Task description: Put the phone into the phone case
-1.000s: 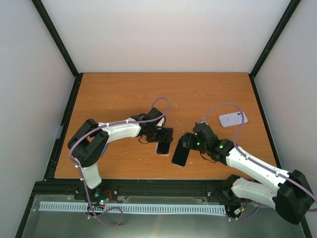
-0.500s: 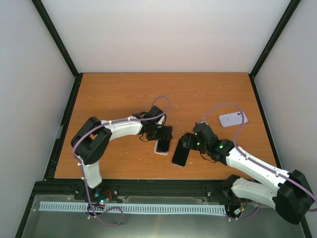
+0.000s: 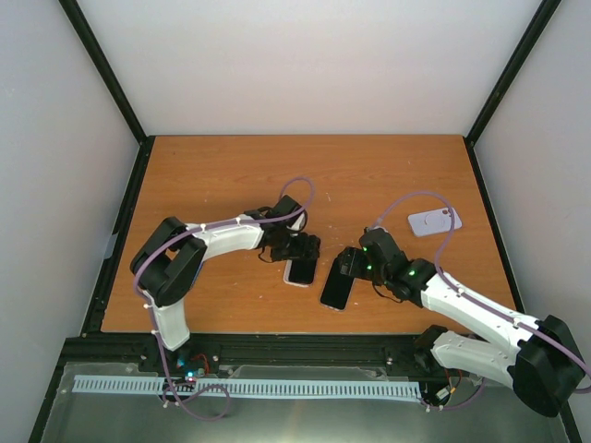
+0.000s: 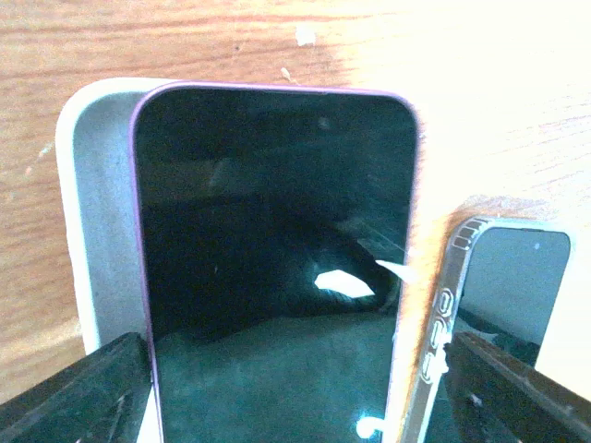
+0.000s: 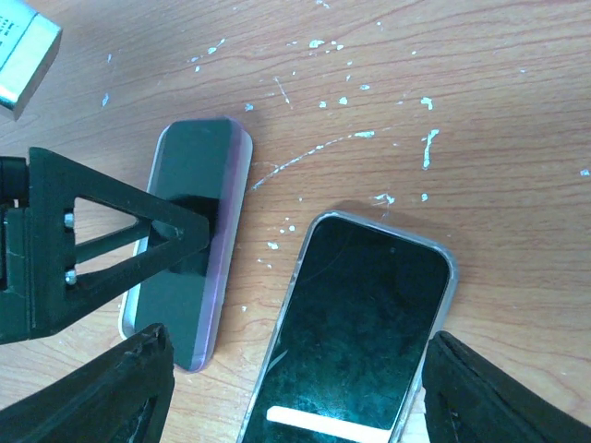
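A purple-edged phone lies screen-up on a pale grey phone case, shifted right so the case's left wall shows. My left gripper is open and straddles the phone's near end; its right finger stands clear of the edge. From above, that phone lies just below the left gripper. My right gripper is open over a second phone in a clear case, its left finger well off it. The right wrist view also shows the purple phone, with a left finger across it.
The clear-cased phone lies close beside the purple one, near the table's front edge. A white case-like object rests at the right. Purple cables arch over both arms. Black frame posts border the table.
The left gripper and the purple phone have shifted slightly up and left, and the left jaws have widened a little. The right arm has not moved.
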`<state>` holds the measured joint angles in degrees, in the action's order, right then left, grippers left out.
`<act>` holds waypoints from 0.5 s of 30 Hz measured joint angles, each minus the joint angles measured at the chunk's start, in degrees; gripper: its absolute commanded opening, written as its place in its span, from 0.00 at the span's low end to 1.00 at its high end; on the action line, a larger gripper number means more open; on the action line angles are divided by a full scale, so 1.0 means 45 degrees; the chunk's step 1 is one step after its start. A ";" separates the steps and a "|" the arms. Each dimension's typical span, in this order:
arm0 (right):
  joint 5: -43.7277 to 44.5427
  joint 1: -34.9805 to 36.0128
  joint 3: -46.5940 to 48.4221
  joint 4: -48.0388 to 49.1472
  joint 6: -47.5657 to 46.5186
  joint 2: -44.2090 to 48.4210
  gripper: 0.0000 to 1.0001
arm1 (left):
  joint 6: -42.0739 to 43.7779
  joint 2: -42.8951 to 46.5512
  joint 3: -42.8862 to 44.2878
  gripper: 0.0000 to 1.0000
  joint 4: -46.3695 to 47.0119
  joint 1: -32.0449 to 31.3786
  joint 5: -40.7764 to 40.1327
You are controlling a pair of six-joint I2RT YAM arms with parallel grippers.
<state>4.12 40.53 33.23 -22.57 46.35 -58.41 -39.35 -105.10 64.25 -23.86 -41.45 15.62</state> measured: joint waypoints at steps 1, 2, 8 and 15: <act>-0.0005 0.0000 0.0005 0.0010 0.0000 -0.0015 0.73 | -0.0024 0.0063 0.0000 0.93 -0.0010 0.0000 0.0024; -0.0010 0.0000 0.0010 0.0024 -0.0005 -0.0039 0.73 | -0.0058 0.0136 0.0000 0.94 -0.0053 0.0000 0.0049; -0.0175 0.0000 0.0010 0.0146 0.0000 -0.0243 0.72 | -0.0165 0.1049 -0.0029 0.92 -0.0272 0.0000 0.0092; -0.0865 -0.0005 0.0015 0.0971 0.0034 -0.0923 0.43 | -0.0393 0.2249 -0.0918 0.71 0.0087 0.0767 0.0257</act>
<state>0.23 40.51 33.30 -18.20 46.50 -62.57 -41.12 -94.98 60.12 -23.46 -38.00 16.78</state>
